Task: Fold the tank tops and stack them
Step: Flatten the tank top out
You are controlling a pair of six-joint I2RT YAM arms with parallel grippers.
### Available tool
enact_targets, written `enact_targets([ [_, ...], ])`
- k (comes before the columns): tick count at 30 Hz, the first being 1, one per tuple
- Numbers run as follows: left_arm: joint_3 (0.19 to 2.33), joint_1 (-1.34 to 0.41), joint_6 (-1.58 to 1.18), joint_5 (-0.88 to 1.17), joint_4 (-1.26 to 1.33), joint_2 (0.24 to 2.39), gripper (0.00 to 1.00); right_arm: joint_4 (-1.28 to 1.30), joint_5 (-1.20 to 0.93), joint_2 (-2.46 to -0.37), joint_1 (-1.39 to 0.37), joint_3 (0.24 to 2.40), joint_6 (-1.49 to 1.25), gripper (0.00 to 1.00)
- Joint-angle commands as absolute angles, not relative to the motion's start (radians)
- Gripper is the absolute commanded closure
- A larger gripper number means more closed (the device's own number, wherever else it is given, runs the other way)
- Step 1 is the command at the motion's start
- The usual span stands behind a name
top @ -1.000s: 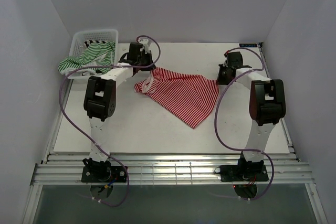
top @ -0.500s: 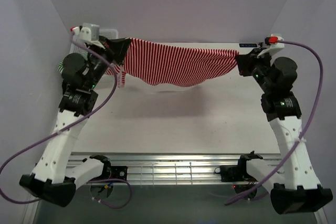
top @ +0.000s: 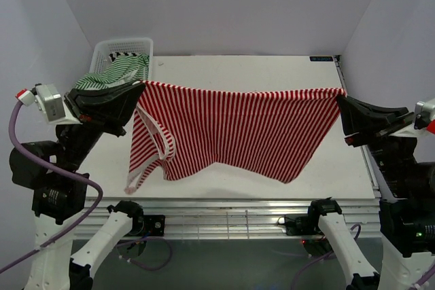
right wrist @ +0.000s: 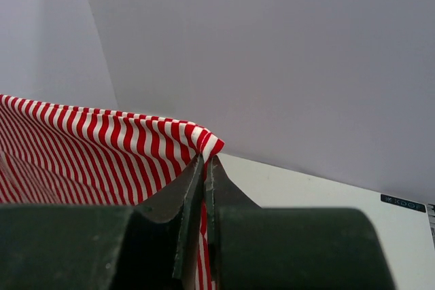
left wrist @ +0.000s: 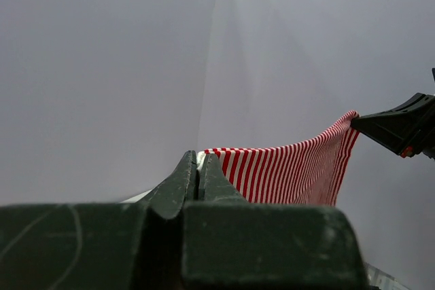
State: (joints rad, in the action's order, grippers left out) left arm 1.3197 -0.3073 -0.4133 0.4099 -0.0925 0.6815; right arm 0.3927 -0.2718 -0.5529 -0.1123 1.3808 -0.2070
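The red-and-white striped tank top point(top: 231, 130) hangs spread in the air between both arms, high above the table. My left gripper point(top: 140, 87) is shut on its left top corner point(left wrist: 204, 156). My right gripper point(top: 340, 96) is shut on its right top corner point(right wrist: 207, 146). The top's lower edge and a strap loop dangle at the left point(top: 146, 161). The green-and-white tank top point(top: 112, 73) lies half in the basket, draped over its near rim. A bit of black-and-white fabric point(top: 124, 53) shows inside the basket.
A white mesh basket point(top: 139, 44) stands at the table's far left corner. The white table point(top: 238, 69) extends behind and under the hanging top. Grey walls close in on both sides and at the back.
Both arms have moved apart sideways and raised the red-and-white top, which now hangs fully spread and closer to the camera. A second ago it lay on the table.
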Motion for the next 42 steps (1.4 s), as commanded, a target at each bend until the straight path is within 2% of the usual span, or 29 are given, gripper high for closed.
enact_targets([
  [1, 1.321, -0.302, -0.434, 0.426, -0.101, 0.706, 1.00, 0.436, -0.253, -0.572, -0.107, 1.378, -0.224, 0.92],
  [5, 1.237, -0.304, -0.437, 0.376, -0.063, 0.785, 1.00, 0.428, -0.148, -0.647, -0.107, 1.304, -0.221, 0.92],
  [8, 1.164, -0.302, -0.437, 0.307, -0.041, 0.932, 1.00, 0.379, -0.062, -0.745, -0.107, 1.208, -0.215, 0.92],
  [12, 1.140, -0.292, -0.410, 0.256, -0.005, 1.249, 1.00, 0.249, -0.011, -0.972, -0.106, 1.092, -0.196, 0.92],
  [14, 1.240, -0.273, -0.390, 0.232, 0.006, 1.515, 0.78, 0.175, -0.003, -1.082, -0.103, 1.066, -0.181, 0.92],
  [15, 1.297, -0.264, -0.376, 0.233, -0.045, 1.611, 0.59, 0.163, -0.005, -1.217, -0.097, 1.077, -0.173, 0.92],
  [16, 1.366, -0.253, -0.361, 0.216, -0.081, 1.709, 0.25, 0.150, 0.021, -1.288, -0.094, 1.097, -0.161, 0.92],
  [17, 1.566, -0.249, -0.354, 0.166, -0.136, 1.909, 0.11, 0.143, 0.038, -1.366, -0.091, 1.162, -0.150, 0.92],
  [18, 1.692, -0.245, -0.351, 0.149, -0.275, 2.012, 0.02, 0.153, 0.046, -1.511, -0.087, 1.213, -0.128, 0.92],
  [19, 1.830, -0.244, -0.347, 0.132, -0.360, 2.107, 0.02, 0.159, 0.049, -1.572, -0.086, 1.271, -0.117, 0.89],
  [20, 2.091, -0.244, -0.345, 0.130, -0.433, 2.260, 0.02, 0.167, 0.086, -1.629, -0.086, 1.369, -0.114, 0.66],
  [21, 2.185, -0.245, -0.347, 0.153, -0.518, 2.308, 0.02, 0.225, 0.086, -1.697, -0.084, 1.426, -0.106, 0.52],
  [22, 2.244, -0.252, -0.344, 0.179, -0.531, 2.337, 0.02, 0.262, 0.089, -1.715, -0.084, 1.475, -0.104, 0.42],
  [23, 2.264, -0.258, -0.338, 0.181, -0.531, 2.326, 0.02, 0.268, 0.069, -1.713, -0.086, 1.509, -0.104, 0.15],
  [24, 2.241, -0.267, -0.334, 0.164, -0.503, 2.301, 0.02, 0.258, 0.049, -1.698, -0.086, 1.502, -0.103, 0.03],
  [25, 2.199, -0.284, -0.331, 0.152, -0.473, 2.266, 0.02, 0.247, 0.031, -1.681, -0.087, 1.484, -0.103, 0.10],
  [30, 1.759, -0.319, -0.360, 0.172, -0.257, 1.969, 0.02, 0.258, -0.084, -1.494, -0.103, 1.242, -0.166, 0.10],
  [33, 1.566, -0.336, -0.396, 0.152, -0.232, 1.835, 0.02, 0.268, -0.150, -1.388, -0.127, 1.084, -0.221, 0.10],
  [38, 1.298, -0.365, -0.471, 0.195, -0.198, 1.689, 0.02, 0.275, -0.195, -1.269, -0.182, 0.916, -0.250, 0.10],
  [42, 1.125, -0.396, -0.515, 0.205, -0.144, 1.638, 0.02, 0.278, -0.230, -1.276, -0.199, 0.856, -0.265, 0.10],
])
